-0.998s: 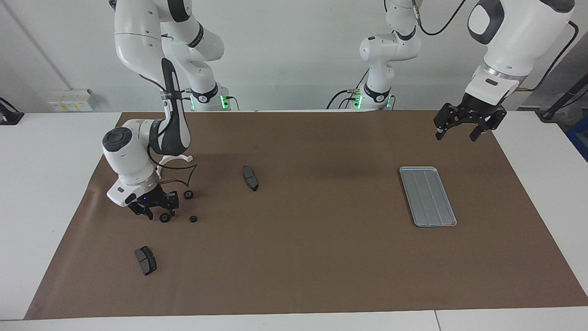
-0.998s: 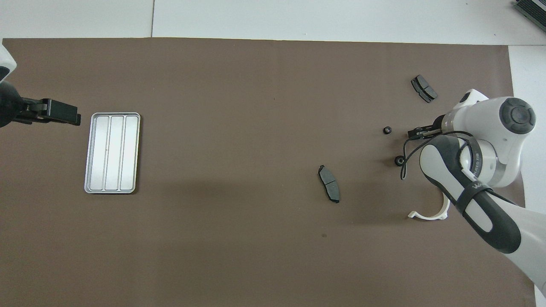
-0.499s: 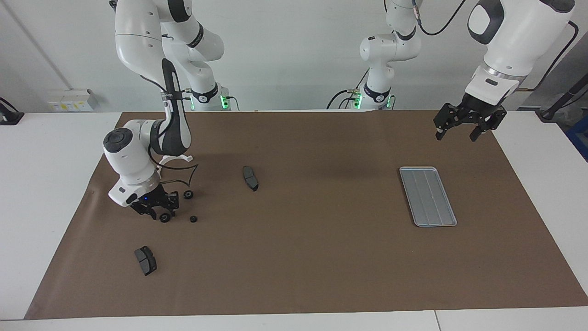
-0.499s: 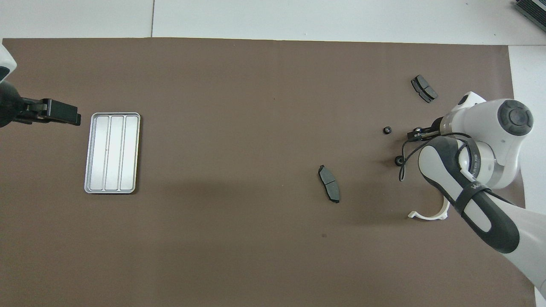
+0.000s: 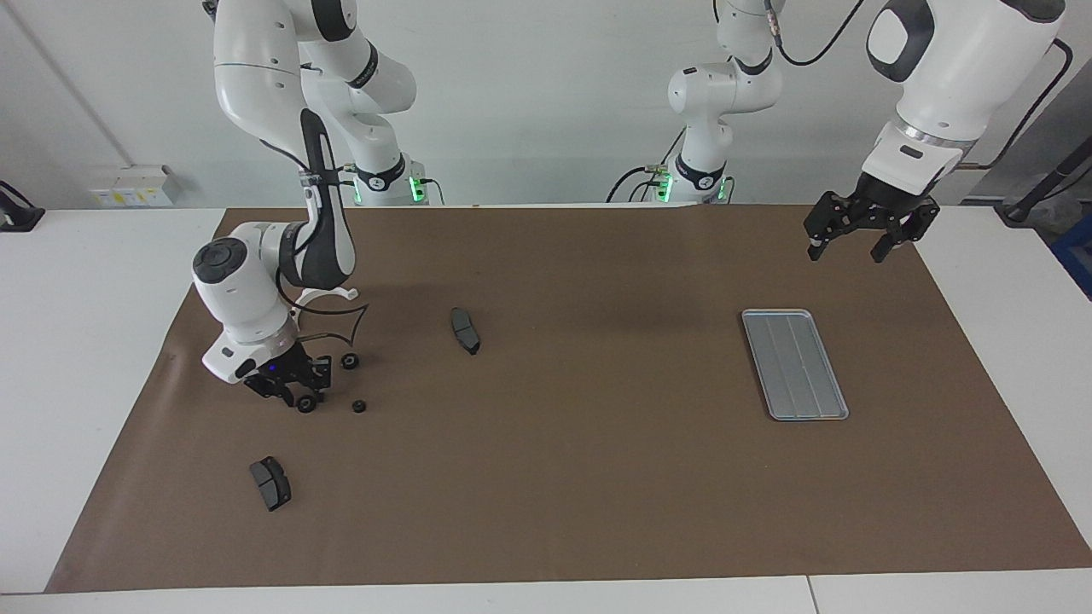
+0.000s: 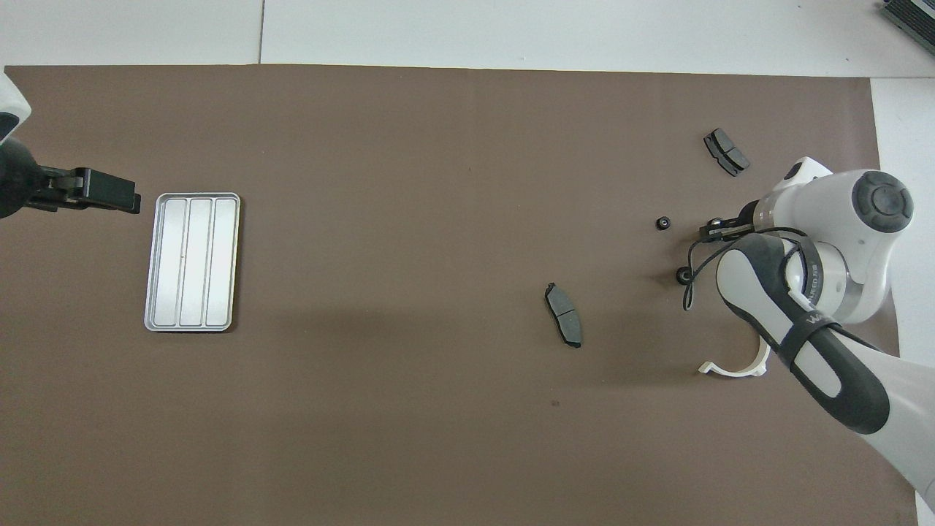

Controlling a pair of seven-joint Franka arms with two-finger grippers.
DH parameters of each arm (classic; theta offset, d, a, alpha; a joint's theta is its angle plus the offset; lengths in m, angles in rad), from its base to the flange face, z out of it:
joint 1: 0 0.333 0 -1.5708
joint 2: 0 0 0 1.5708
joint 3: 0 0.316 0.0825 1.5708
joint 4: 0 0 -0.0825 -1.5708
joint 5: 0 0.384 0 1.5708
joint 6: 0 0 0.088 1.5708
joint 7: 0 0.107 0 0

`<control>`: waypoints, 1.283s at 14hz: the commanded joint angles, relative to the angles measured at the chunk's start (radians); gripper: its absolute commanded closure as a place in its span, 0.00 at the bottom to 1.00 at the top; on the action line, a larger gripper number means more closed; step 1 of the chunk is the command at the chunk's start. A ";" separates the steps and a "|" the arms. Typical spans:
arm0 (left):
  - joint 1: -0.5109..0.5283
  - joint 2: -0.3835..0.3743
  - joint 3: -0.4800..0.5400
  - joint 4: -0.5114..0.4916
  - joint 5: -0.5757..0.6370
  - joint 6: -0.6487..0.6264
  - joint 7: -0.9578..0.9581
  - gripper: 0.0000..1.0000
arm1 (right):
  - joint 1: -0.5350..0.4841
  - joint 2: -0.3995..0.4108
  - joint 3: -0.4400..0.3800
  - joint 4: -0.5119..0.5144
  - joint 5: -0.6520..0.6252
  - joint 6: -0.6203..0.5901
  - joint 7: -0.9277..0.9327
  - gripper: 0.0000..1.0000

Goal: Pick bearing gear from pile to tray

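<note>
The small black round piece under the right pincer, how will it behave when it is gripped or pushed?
The small black round piece looks wheel-shaped, so a push would probably send it rolling across the brown mat. It is tiny beside the right pincer, so it may slip out sideways. It looks rigid, unlikely to bend.

Tray (image 5: 795, 364) well apart from pile (image 5: 341, 375)
</note>
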 commanded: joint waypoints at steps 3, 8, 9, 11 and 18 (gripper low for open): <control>-0.057 -0.032 -0.002 -0.040 -0.005 -0.006 -0.019 0.00 | -0.006 0.000 0.006 -0.010 0.033 0.024 0.017 1.00; -0.110 -0.027 -0.004 -0.049 -0.008 -0.003 -0.137 0.00 | -0.005 -0.058 0.015 0.053 0.035 -0.103 0.075 1.00; -0.113 -0.024 -0.005 -0.054 -0.008 -0.002 -0.137 0.00 | -0.003 -0.078 0.021 0.064 0.033 -0.134 0.119 1.00; -0.145 -0.013 -0.004 -0.057 -0.008 0.006 -0.142 0.00 | -0.003 -0.107 0.069 0.088 0.033 -0.193 0.221 1.00; -0.244 0.045 -0.002 -0.081 -0.004 0.063 -0.270 0.00 | 0.165 -0.100 0.162 0.202 0.026 -0.290 0.681 1.00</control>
